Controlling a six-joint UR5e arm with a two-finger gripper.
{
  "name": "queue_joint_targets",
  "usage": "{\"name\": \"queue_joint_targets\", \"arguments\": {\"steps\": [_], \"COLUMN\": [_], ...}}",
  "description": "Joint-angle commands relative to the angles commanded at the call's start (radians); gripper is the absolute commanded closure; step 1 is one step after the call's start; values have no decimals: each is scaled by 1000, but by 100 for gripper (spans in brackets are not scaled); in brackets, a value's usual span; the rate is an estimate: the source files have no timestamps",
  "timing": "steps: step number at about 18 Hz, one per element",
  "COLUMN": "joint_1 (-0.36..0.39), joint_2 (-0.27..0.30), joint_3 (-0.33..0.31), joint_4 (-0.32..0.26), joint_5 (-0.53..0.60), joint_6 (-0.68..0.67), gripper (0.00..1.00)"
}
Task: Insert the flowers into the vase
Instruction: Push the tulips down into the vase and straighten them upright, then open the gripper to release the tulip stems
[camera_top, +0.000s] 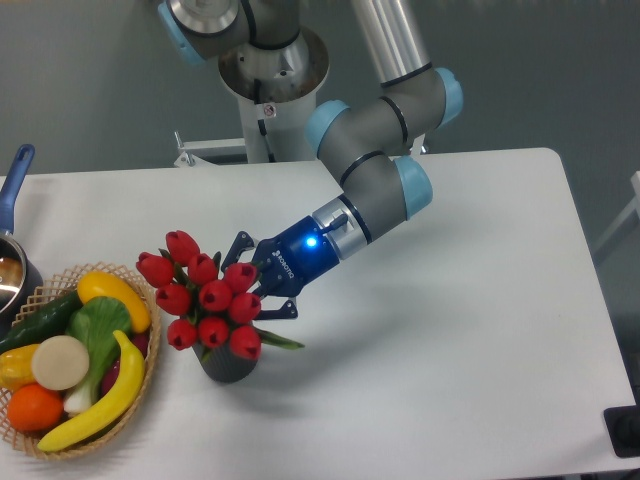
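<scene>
The flowers (208, 297), a bunch of red tulip buds with green leaves, stand with their stems down in the vase (228, 364). The vase is small, dark grey and mostly hidden under the buds, left of the table's centre near the front. My gripper (252, 283) reaches in from the right at bud height. Its dark fingers (243, 245) straddle the bunch just behind the buds, opening around the stems. The fingertips are hidden by the buds.
A wicker basket (148, 362) of fruit and vegetables sits just left of the vase, almost touching the buds. A metal pot with a blue handle (14, 180) stands at the far left edge. The arm's base (272, 80) is behind the table.
</scene>
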Motion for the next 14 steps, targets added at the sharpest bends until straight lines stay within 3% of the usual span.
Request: {"name": "queue_joint_targets", "arguments": {"steps": [2, 6, 11, 14], "joint_1": [6, 9, 15, 21], "joint_2": [2, 3, 6, 12], "joint_3": [0, 0, 0, 2], "joint_4": [0, 2, 3, 3], "joint_5": [0, 0, 3, 11], "joint_6": [0, 0, 8, 9], "gripper": [31, 28, 2, 0]}}
